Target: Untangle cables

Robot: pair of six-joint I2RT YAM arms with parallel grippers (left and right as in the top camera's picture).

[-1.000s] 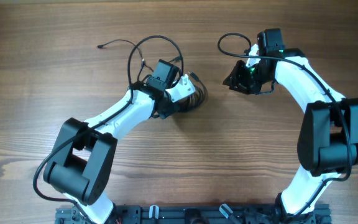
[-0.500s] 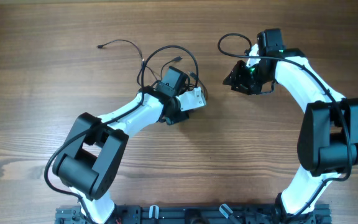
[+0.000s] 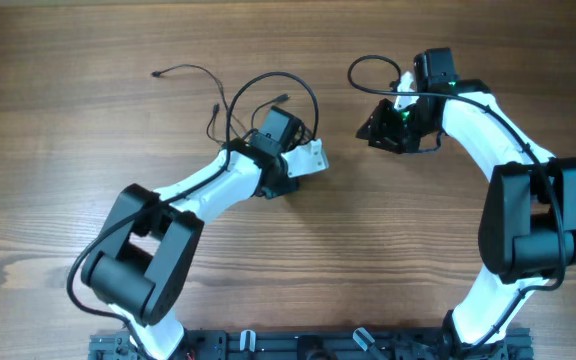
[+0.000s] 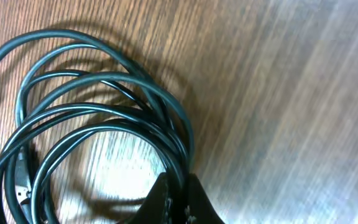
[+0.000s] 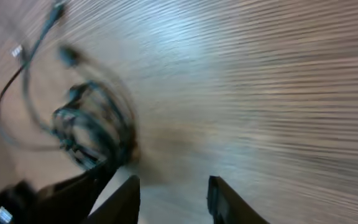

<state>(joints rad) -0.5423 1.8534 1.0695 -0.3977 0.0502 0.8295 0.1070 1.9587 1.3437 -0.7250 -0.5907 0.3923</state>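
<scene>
Since the earlier overhead frame the left arm had swung to the right and the cable loop had shifted with it, with one plug end now lying to its left. The left gripper (image 4: 178,190) was pressed together, and in the wrist view several strands of the cables (image 4: 98,115) ran straight into its fingertips, so it was read as pinching the coil at its near edge. From there the coil fanned up and to the left across the table (image 4: 303,93). In the overhead view the loop (image 3: 268,76) arched just beyond the left gripper (image 3: 311,158), and a free strand (image 3: 183,68) trailed off well to the left. The right gripper (image 5: 174,199) was spread with nothing between its fingers, near but apart from the bundle. Step judged: hold taken, separation barely begun. The next move calls for drawing the pinched strands clear while the right gripper takes a second loop.
</scene>
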